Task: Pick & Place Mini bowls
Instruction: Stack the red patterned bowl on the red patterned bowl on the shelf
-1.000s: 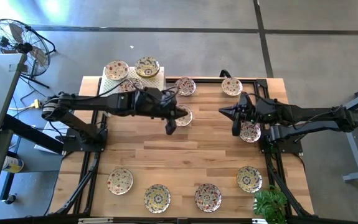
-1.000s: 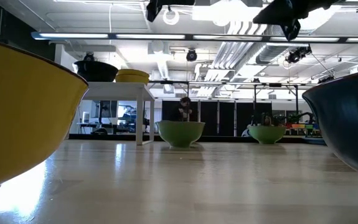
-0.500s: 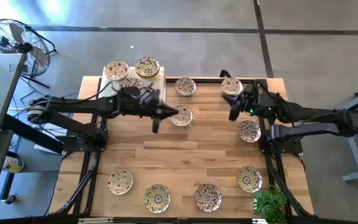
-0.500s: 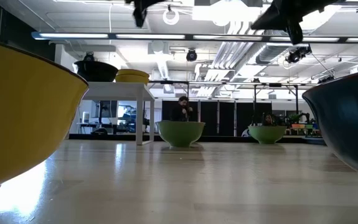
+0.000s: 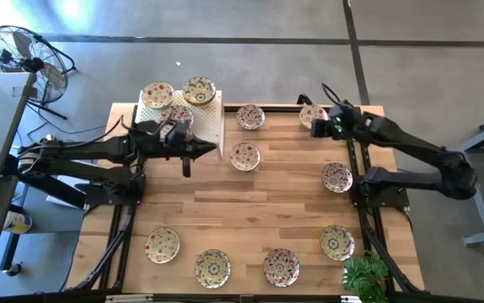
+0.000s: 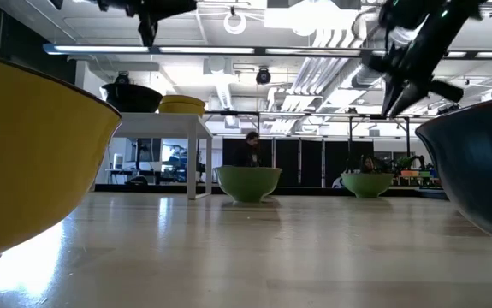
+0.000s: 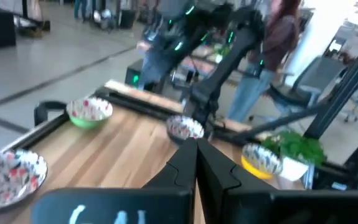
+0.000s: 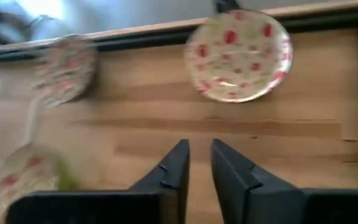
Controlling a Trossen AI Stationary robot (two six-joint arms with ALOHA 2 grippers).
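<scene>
Round, shallow mini bowls (image 5: 245, 156) — glazed cream with busy floral print — lie scattered over the plank-wood table (image 5: 250, 210), some on a raised white stand at the far left corner. The left gripper (image 5: 184, 168) hangs empty, fingers pressed together; the right gripper (image 8: 198, 163) — narrowly parted, empty — hovers beside a far-edge bowl (image 8: 238, 54).

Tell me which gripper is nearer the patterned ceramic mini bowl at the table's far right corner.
Right. The right gripper hovers just beside that mini bowl; the left gripper hangs far across the table.
</scene>
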